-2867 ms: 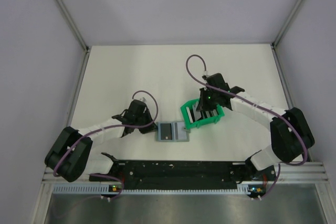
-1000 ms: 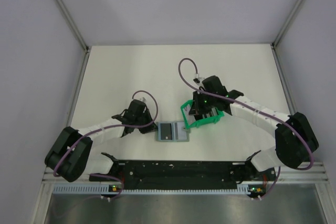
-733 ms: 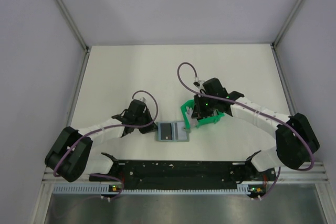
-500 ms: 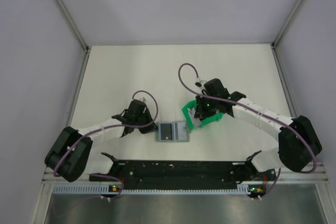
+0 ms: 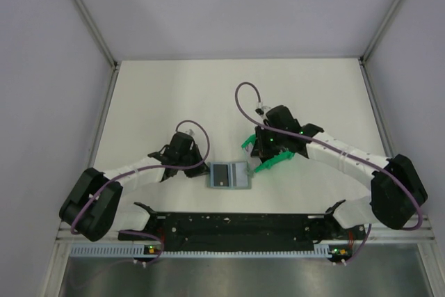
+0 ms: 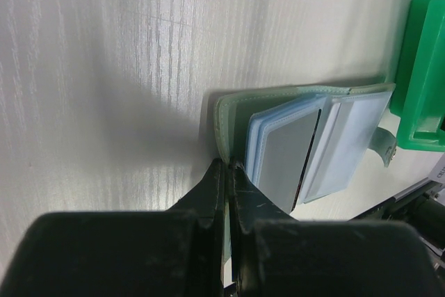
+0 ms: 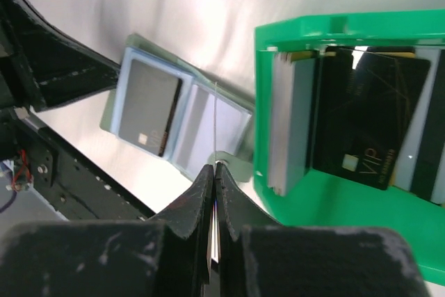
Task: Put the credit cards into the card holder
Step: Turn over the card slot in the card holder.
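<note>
Right arm has come off the green bin (image 5: pixel 272 162) and swung left, and the right tool (image 7: pixel 214 168) now hangs just over the gap between bin and card holder (image 5: pixel 228 174). Its jaws are pressed tight on a whitish card (image 7: pixel 215 123), seen edge-on as a thin pale line sticking out ahead of the fingertips, upright, right above the light blue pocket on the holder's right half. So the pick looks done, and this one is on its way in!

The left arm hasn't budged. The left tool (image 6: pixel 226 172) is closed flat, and it looks clamped on the left edge of the holder's grey-green cover, keeping the thing open and flat on the tabletop (image 5: pixel 208 102). A grey card (image 6: pixel 281 158) is already tucked into the left-hand pocket.

The rest of the credit cards (image 7: pixel 368 123) stand in the bin, black ones and pale ones, so plenty left to go. My read: next comes the fiddly bit, tipping that card down and sliding its edge under the pocket lip without shoving the holder sideways
</note>
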Action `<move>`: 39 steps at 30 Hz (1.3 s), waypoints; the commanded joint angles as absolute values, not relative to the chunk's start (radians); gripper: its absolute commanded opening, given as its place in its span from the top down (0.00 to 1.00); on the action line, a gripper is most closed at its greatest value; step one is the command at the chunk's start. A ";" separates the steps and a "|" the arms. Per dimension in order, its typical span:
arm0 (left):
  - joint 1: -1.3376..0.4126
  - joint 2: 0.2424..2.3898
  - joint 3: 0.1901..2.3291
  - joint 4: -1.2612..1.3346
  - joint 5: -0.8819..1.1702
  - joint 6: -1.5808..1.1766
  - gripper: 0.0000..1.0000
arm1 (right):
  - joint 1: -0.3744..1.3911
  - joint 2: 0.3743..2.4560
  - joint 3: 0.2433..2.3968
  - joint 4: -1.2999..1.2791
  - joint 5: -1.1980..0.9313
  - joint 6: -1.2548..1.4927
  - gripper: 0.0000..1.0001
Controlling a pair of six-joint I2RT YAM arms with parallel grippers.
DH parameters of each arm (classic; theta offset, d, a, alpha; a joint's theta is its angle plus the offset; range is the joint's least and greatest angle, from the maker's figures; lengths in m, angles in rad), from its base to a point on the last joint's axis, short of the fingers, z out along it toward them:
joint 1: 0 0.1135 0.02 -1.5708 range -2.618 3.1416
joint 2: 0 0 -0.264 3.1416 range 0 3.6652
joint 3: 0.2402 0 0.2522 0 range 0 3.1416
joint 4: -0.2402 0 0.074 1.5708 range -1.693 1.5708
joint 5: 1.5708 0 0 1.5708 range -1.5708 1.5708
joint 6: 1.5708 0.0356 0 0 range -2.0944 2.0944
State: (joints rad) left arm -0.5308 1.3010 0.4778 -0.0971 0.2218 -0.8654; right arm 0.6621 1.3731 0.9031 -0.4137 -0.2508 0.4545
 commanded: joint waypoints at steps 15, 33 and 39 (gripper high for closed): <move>-0.529 1.174 0.457 -0.037 0.291 -0.939 1.00 | 1.117 1.374 0.882 -0.029 0.423 0.911 1.00; -0.529 1.124 0.403 -0.014 0.296 -0.971 1.00 | 1.193 1.512 0.954 -0.035 0.439 0.954 1.00; -0.529 1.126 0.403 -0.012 0.299 -0.973 1.00 | 1.195 1.528 0.960 -0.038 0.437 0.953 1.00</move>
